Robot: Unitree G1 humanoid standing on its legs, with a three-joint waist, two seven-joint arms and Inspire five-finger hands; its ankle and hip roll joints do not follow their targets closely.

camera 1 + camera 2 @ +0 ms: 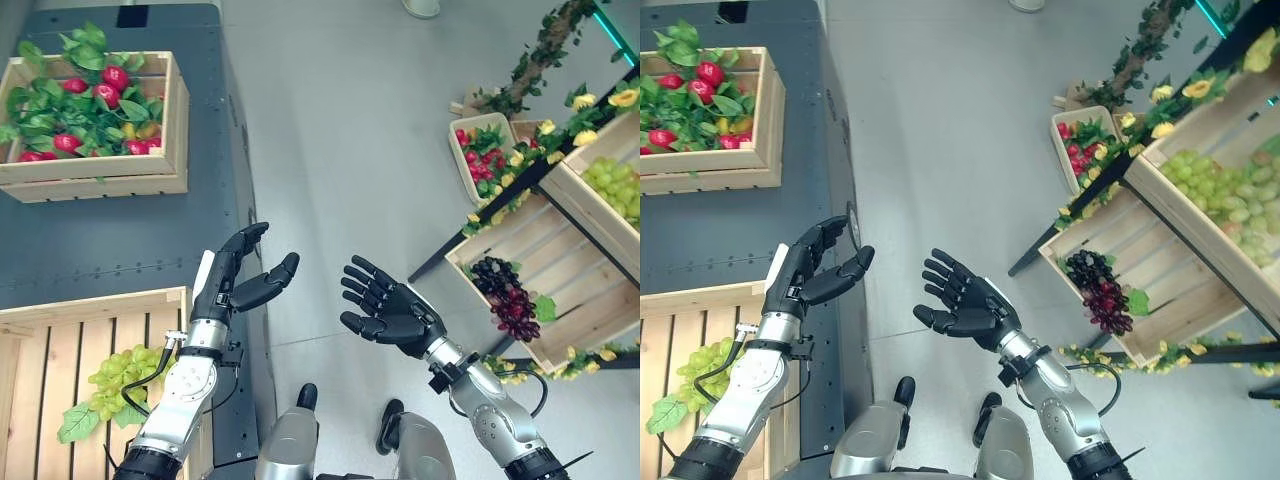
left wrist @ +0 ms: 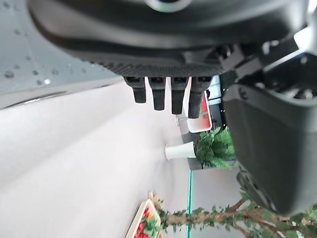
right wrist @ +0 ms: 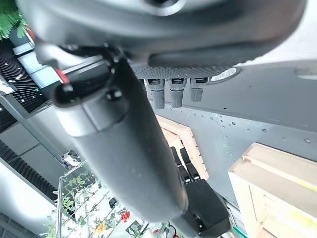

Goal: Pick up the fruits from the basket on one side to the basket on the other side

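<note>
1. The left hand (image 1: 232, 285) is raised above the edge of the dark tabletop (image 1: 120, 240), fingers spread and empty.
2. The right hand (image 1: 390, 312) is raised over the floor, palm facing inward, fingers spread and empty.
3. The green grapes (image 1: 130, 378) lie in the near wooden basket (image 1: 60, 330) on the tabletop.
4. The dark grapes (image 1: 505, 295) lie in the shelf basket (image 1: 545, 240) on the robot's right.

I get bright, even overhead light on the pale floor (image 1: 340, 150), with soft shadows. Both wrist feeds blur badly up close: my left hand (image 2: 163, 44) and right hand (image 3: 148, 148) are smeared dark masses, with straight edges bending near the corners.
</note>
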